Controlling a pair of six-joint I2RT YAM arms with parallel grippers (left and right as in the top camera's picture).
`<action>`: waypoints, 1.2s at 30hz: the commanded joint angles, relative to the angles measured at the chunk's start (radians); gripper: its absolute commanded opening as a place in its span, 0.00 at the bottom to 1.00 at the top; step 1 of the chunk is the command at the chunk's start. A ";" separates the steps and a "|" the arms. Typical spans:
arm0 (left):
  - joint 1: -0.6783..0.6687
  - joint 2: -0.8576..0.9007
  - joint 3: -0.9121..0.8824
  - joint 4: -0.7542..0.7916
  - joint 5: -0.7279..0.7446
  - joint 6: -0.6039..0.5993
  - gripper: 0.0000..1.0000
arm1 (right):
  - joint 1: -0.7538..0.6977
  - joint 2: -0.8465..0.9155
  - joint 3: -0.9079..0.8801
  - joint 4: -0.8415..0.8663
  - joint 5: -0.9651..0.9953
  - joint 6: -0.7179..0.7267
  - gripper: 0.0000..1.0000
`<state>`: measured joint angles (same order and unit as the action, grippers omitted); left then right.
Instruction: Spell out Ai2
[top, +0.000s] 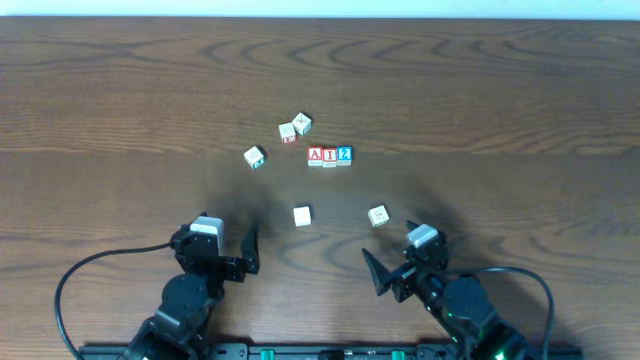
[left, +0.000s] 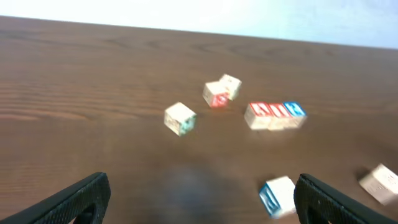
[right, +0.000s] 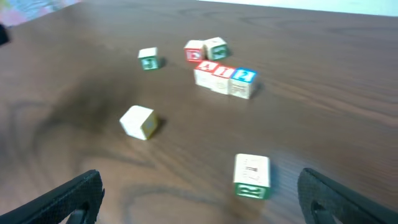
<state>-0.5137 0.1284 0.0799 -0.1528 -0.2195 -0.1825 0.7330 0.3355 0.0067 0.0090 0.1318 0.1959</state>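
Note:
Three blocks stand touching in a row at the table's middle: a red A block (top: 315, 155), a red I block (top: 329, 155) and a blue 2 block (top: 344, 154). The row also shows in the left wrist view (left: 275, 116) and the right wrist view (right: 222, 79). My left gripper (top: 249, 250) is open and empty near the front edge, well short of the row. My right gripper (top: 375, 270) is open and empty, also near the front.
Loose blocks lie around: two together behind the row (top: 294, 128), one to the left (top: 254, 156), one in front (top: 302, 215) and a green-faced one (top: 378, 215) just ahead of my right gripper (right: 252, 176).

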 joint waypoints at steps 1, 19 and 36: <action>-0.002 -0.002 -0.032 -0.002 -0.121 0.011 0.95 | -0.014 0.028 -0.001 -0.001 0.060 0.060 0.99; -0.002 0.002 -0.032 0.000 -0.120 0.048 0.95 | -0.014 0.185 -0.001 -0.057 0.126 0.061 0.99; 0.311 -0.105 -0.032 0.001 -0.120 0.048 0.95 | -0.465 -0.126 -0.001 -0.057 0.123 0.061 0.99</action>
<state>-0.2379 0.0460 0.0780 -0.1452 -0.3183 -0.1520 0.3431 0.2546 0.0067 -0.0425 0.2443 0.2390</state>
